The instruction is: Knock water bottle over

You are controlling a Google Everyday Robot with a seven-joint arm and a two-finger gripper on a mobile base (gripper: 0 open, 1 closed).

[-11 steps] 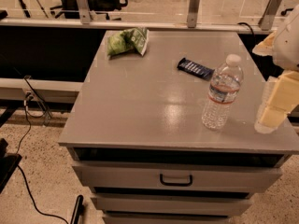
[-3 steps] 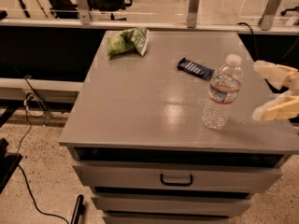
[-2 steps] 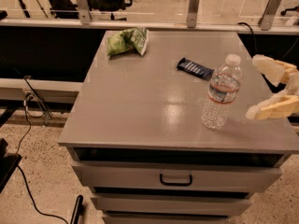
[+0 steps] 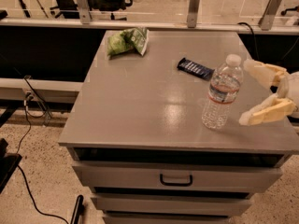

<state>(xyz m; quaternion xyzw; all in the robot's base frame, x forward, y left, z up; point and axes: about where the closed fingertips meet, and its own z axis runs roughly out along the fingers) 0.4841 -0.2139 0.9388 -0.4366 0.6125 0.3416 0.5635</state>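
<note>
Clear ribbed plastic water bottle (image 4: 222, 96), white-capped, stands upright near the right edge of the grey tabletop (image 4: 140, 106). Over the last seconds we've watched the cream two-finger gripper (image 4: 244, 93) swing in from the right, and now it's just beside the bottle. Its jaws are spread wide and hold nothing. No touch yet, by our reckoning, but one sideways shove left should topple it.

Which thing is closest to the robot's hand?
The upright water bottle, beside the open gripper at the right; the green bag and dark packet lie farther.
</note>
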